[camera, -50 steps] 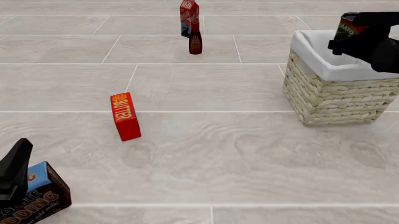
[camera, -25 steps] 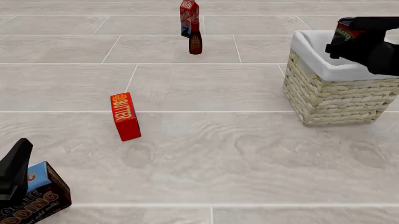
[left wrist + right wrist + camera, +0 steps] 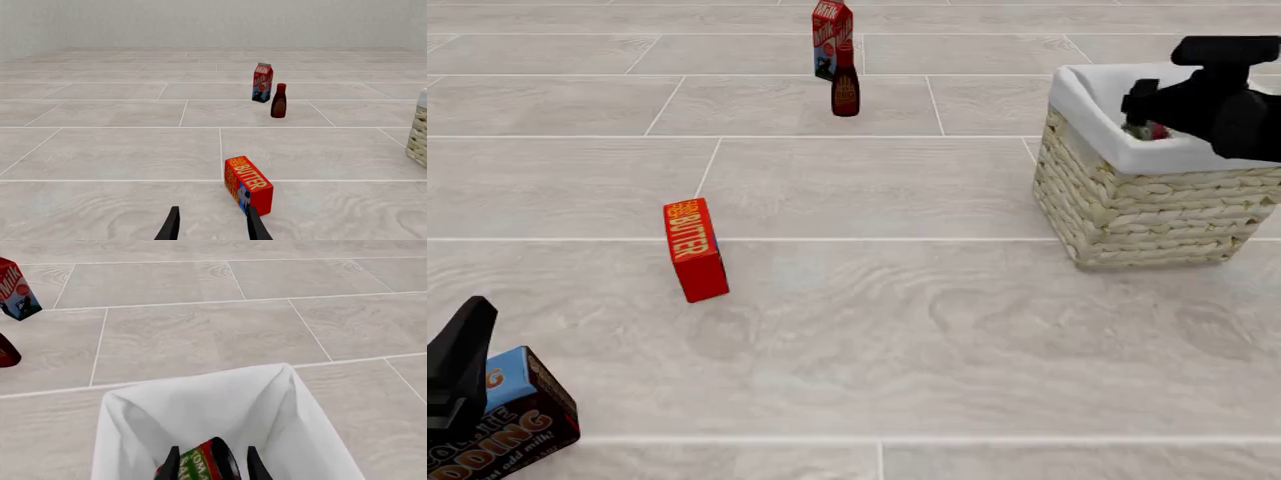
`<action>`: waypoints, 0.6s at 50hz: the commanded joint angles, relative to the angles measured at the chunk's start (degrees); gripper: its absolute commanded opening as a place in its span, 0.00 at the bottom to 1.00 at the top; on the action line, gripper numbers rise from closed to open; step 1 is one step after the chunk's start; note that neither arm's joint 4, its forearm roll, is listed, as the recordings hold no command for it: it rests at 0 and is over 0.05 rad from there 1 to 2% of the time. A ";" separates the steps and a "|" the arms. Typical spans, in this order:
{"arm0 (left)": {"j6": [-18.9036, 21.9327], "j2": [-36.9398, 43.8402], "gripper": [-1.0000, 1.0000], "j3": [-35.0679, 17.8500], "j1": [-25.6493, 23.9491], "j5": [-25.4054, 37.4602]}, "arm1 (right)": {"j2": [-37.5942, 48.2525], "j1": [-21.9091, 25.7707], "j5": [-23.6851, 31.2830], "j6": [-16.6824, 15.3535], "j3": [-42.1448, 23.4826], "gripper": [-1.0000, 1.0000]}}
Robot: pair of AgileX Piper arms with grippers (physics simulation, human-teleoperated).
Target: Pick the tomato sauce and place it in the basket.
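Note:
The tomato sauce can (image 3: 200,466), red with a green band, lies tilted inside the basket (image 3: 1148,210), low against the white lining (image 3: 200,405). In the front view only a red sliver of the can (image 3: 1154,130) shows below the rim. My right gripper (image 3: 1141,105) hovers over the basket's opening, its jaws open, with the can loose between and below its fingertips (image 3: 172,460). My left gripper (image 3: 474,320) is open and empty at the near left, and its fingers (image 3: 171,227) point toward the butter box. The basket's edge (image 3: 420,135) shows in the left wrist view.
A red butter box (image 3: 695,250) stands mid-left on the floor and also shows in the left wrist view (image 3: 248,185). A milk carton (image 3: 831,35) and a dark red-brown bottle (image 3: 846,85) stand at the back. A pudding box (image 3: 514,420) lies by my left gripper.
The can has left my right gripper and dropped from above the rim into the basket. The right gripper's jaws have opened. The left arm has not moved.

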 commanded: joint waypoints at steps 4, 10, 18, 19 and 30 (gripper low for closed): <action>0.00 0.00 1.00 0.00 0.00 0.00 | 0.06 0.20 -0.02 0.30 0.17 1.00; 0.00 0.00 1.00 0.00 0.00 0.00 | 0.23 0.19 -0.24 0.33 0.25 1.00; 0.00 0.00 1.00 0.00 0.00 0.00 | 0.00 0.34 -0.01 0.12 0.17 1.00; 0.00 0.00 1.00 0.00 0.00 0.00 | -0.08 0.41 -0.01 0.11 0.24 1.00; 0.00 0.00 1.00 0.00 0.00 0.00 | -0.85 0.76 -0.28 -0.22 0.87 1.00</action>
